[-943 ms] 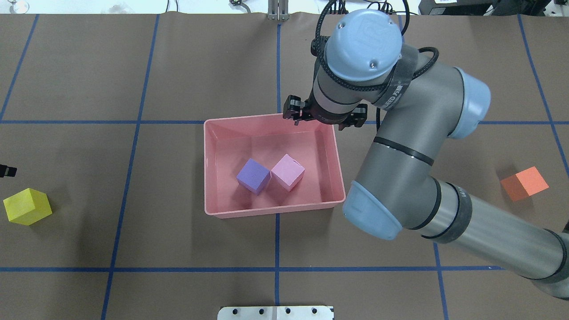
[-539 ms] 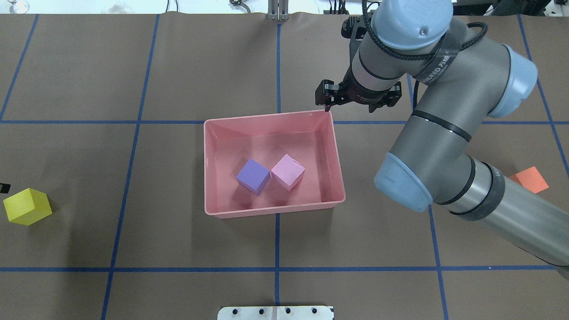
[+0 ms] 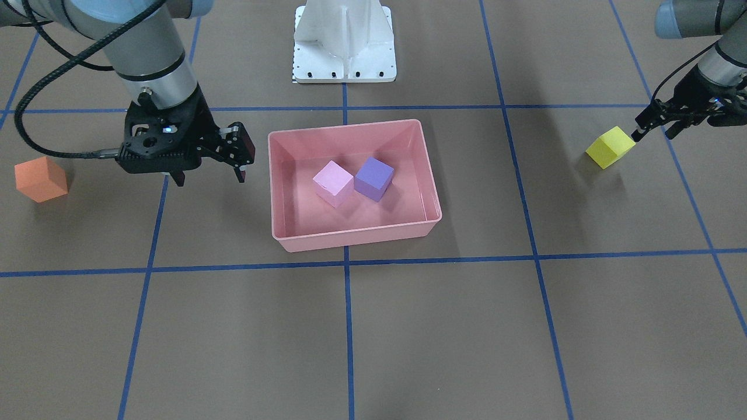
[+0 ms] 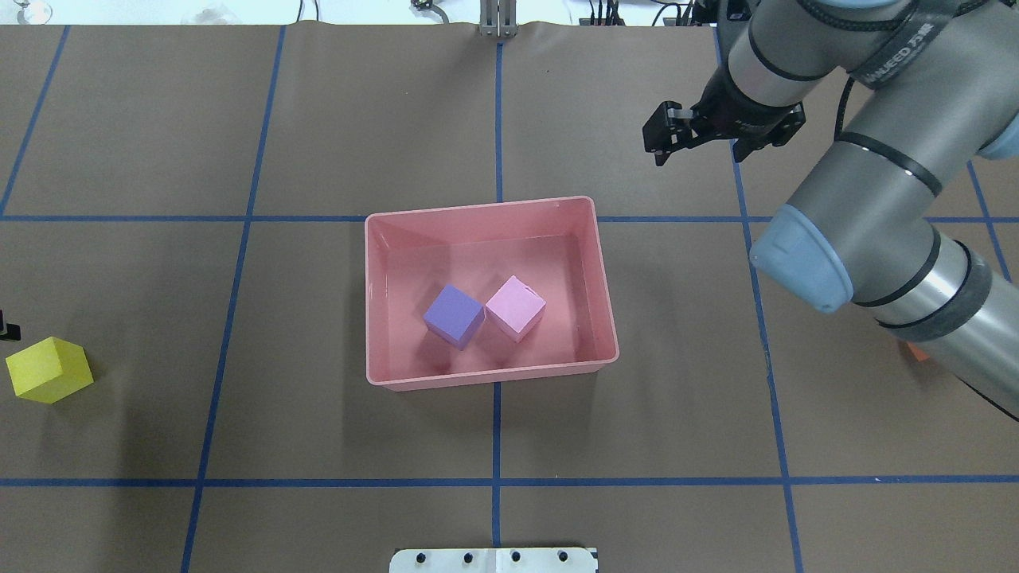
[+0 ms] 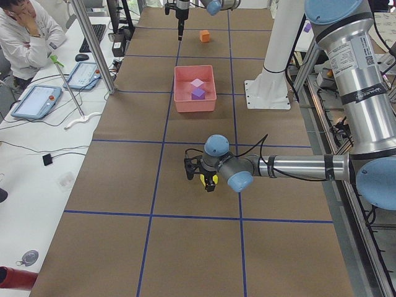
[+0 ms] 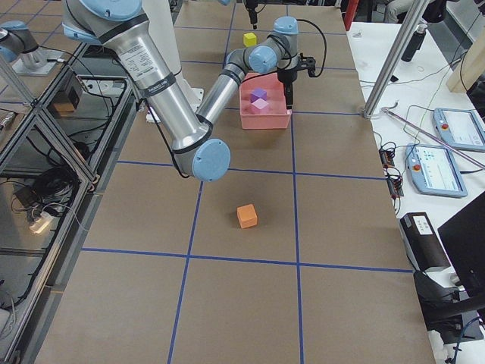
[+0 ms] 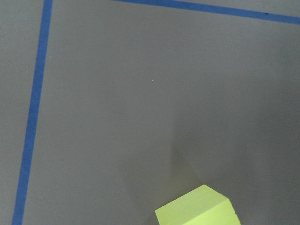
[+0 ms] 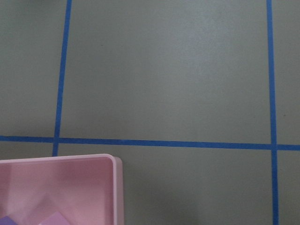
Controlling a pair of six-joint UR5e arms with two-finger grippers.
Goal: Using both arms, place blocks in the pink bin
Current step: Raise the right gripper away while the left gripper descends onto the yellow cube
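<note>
Right hand (image 4: 696,155) swung off the pink bin (image 4: 376,302) to upper right, open, empty. Orange block (image 3: 39,178) looks light, stiff; you'd pinch opposite faces.

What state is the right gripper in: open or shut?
Open. In the front-facing view the right gripper shows its jaws spread wide, with nothing between them.

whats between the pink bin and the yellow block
Between bin and yellow block, only bare table crossed by one blue tape line, as the overhead view shows.
</note>
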